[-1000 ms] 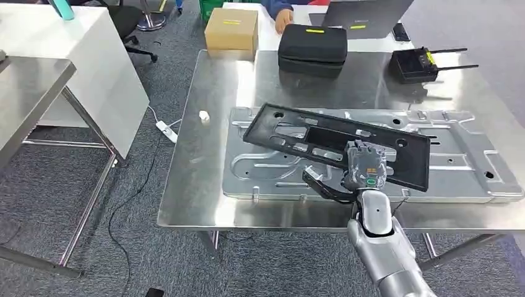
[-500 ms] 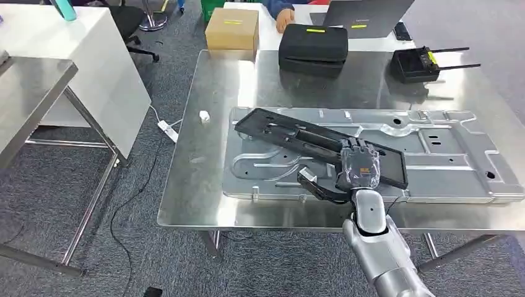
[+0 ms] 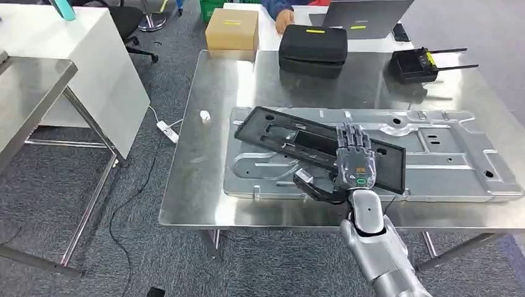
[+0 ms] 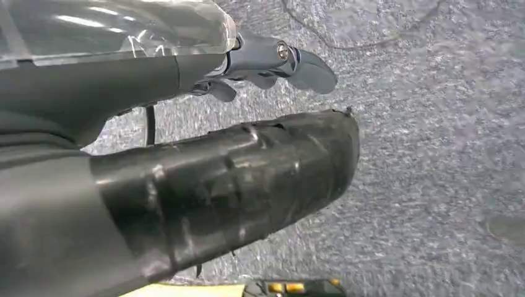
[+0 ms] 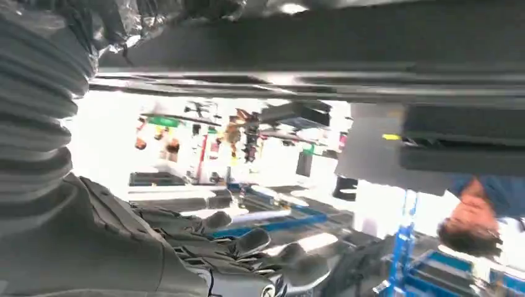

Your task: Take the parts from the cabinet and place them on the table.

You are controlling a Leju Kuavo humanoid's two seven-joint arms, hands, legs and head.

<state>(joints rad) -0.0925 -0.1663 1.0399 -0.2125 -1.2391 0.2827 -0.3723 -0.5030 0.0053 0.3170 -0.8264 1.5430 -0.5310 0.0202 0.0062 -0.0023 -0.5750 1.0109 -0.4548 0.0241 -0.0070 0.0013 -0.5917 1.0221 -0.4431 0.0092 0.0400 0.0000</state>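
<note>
While my right hand (image 3: 354,162) is held over the black panel (image 3: 291,137), fingers stretched out and gripping nothing, the panel rests on the grey metal sheet (image 3: 446,154) on the steel table (image 3: 210,111). My left hand (image 4: 272,62) hangs over carpet, fingers loosely apart and empty. Behind sit a black case (image 3: 312,44) and a box (image 3: 232,28).
</note>
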